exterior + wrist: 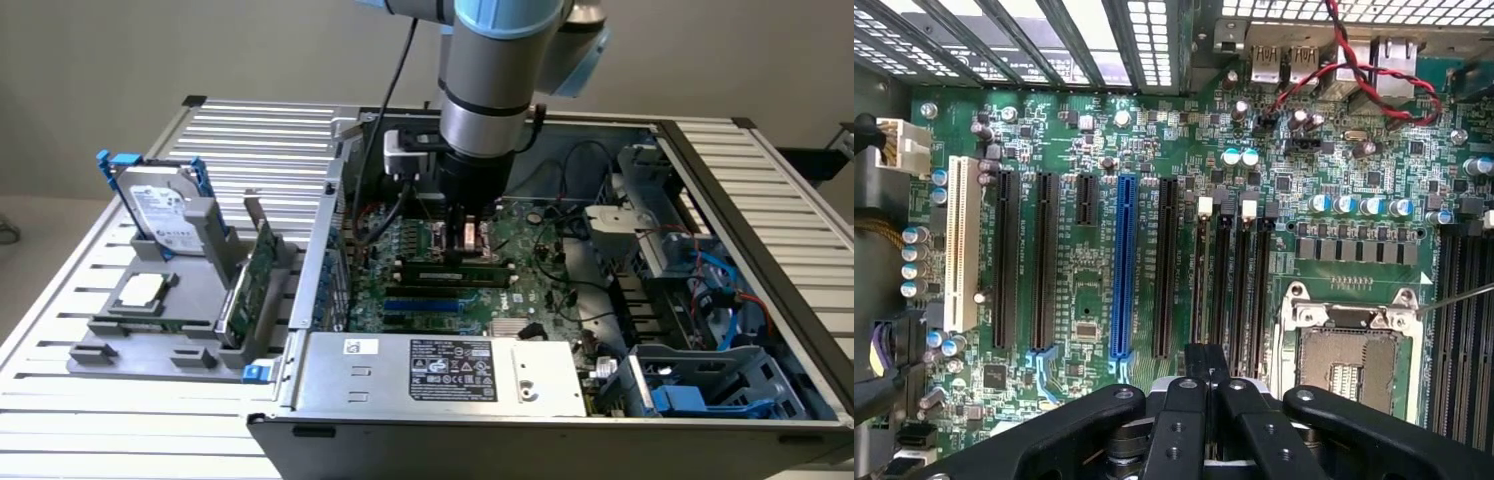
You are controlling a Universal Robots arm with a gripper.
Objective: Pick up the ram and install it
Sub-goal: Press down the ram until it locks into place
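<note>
Exterior view: my arm (501, 60) reaches straight down into the open computer case (561, 400), which lies on its side on a slatted metal worktop (254, 130). My end effector (470, 246) is low over the motherboard (534, 285), near the middle of the board. Its fingers are pressed together, and I cannot make out anything between them. Right under it, a ram (461, 270) stick lies lengthwise in the slots, dark green with black chips; whether my fingertips touch it I cannot tell. A blue slot (434, 302) runs parallel to it, a little nearer the power supply (454, 370), the grey box with a black label along the case's near edge.

On the exterior view's left, outside the case, a grey holder (160, 330) stands on the worktop. It carries a hard drive (160, 215) upright in a blue frame, a green card (254, 280) standing on edge, and a small square chip (140, 292) lying flat.

Wrist view: my end effector (1204, 385) shows as black linkages meeting at two closed fingers (1206, 365). Beyond them lie four black memory slots (1232, 275) with white latches, the long blue slot (1122, 265), several black slots (1024, 260) and a white slot (962, 255). The bare CPU socket (1352, 350) sits beside the memory slots, with red and black wires (1354, 80) looping past the rear ports.
</note>
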